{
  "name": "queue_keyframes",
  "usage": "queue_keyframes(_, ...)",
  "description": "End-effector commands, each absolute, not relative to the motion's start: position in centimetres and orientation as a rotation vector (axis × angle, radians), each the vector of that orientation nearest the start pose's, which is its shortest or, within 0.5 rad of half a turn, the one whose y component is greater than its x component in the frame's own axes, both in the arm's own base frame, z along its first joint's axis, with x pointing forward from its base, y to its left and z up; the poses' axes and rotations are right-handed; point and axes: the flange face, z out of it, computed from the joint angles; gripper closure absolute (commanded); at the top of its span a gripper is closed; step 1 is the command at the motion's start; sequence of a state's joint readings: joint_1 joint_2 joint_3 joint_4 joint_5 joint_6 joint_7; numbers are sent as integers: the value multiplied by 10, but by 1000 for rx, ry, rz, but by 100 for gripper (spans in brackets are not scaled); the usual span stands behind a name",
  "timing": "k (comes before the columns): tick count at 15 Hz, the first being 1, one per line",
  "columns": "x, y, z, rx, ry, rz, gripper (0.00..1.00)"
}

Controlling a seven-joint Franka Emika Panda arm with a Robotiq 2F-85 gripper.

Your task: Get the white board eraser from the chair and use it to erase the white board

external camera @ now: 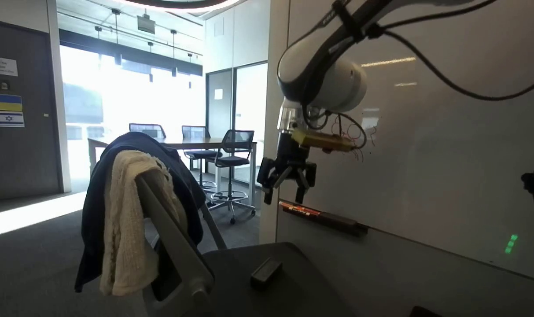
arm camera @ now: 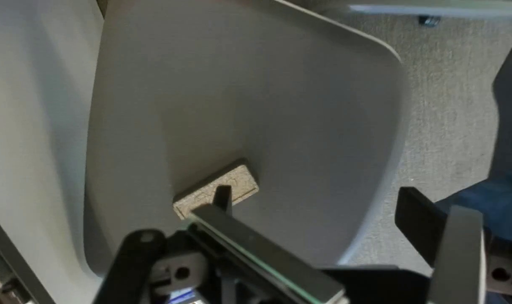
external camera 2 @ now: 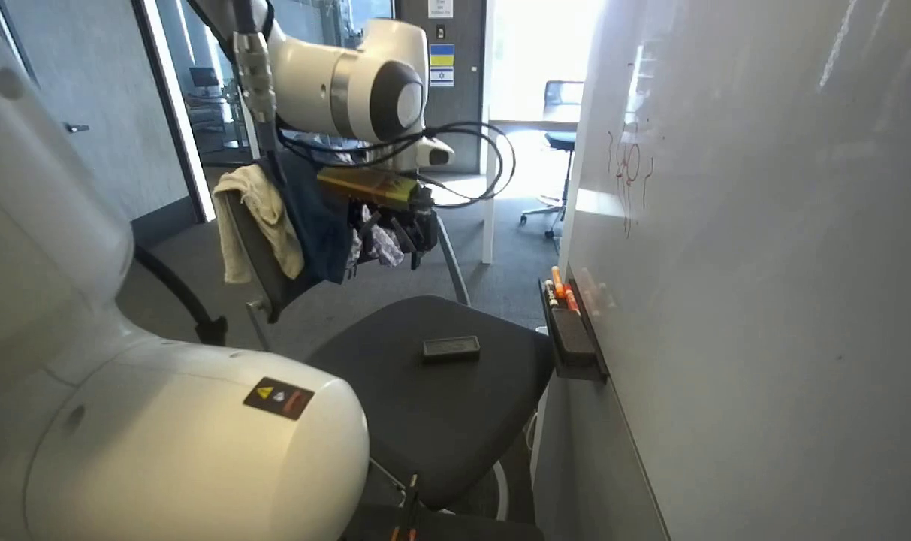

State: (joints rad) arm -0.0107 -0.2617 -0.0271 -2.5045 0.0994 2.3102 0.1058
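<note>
The small, dark, rectangular white board eraser (external camera 2: pixel 451 348) lies flat on the seat of the dark grey, matte chair (external camera 2: pixel 440 428), below the black, two-fingered mechanical pincer (external camera: pixel 284 197) and clearly apart from it. The pincer hangs with its fingers spread wide. In an exterior view the eraser shows lower and nearer, slightly left of the fingertips; in the wrist view it lies at a slant, partly hidden behind the finger on the left. Its upper face looks grainy there, almost tan, with a thin outlined border. The seat is smooth, with rounded corners. Over the chair's back, on the left in both exterior views, hang a navy cloth jacket (external camera: pixel 137 141) and a cream, coarsely textured garment (external camera: pixel 132 233). On the right stands the large, glossy white board (external camera 2: pixel 763 315), streaked with reflections and marked with thin red scribbles (external camera 2: pixel 628 169). A narrow dark tray (external camera 2: pixel 583 373) on it carries orange and red markers (external camera 2: pixel 559 282) and, nearer, a dark oblong block (external camera 2: pixel 573 332). The arm's smooth white casing (external camera 2: pixel 192 443) bulges at near left.
</note>
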Motion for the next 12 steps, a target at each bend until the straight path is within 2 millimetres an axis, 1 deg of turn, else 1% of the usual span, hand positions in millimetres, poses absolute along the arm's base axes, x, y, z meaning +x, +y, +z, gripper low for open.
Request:
queue_keyframes(1, 467, -27, 314, -3020, 612, -135, 0)
queue_keyframes(3, 479, -35, 279, -2989, 779, -154, 0)
queue_keyframes(6, 494, -47, 236, -2940, 1019, -193, 0)
queue_keyframes(7, 500, -56, 221, -2934, 1086, -229, 0)
queue_keyframes(9, 514, -69, 200, -2911, 1244, -251, 0)
queue_keyframes(10, 521, -72, 193, -2889, 1319, -252, 0)
queue_keyframes(12, 536, -71, 179, -2867, 1432, -236, 0)
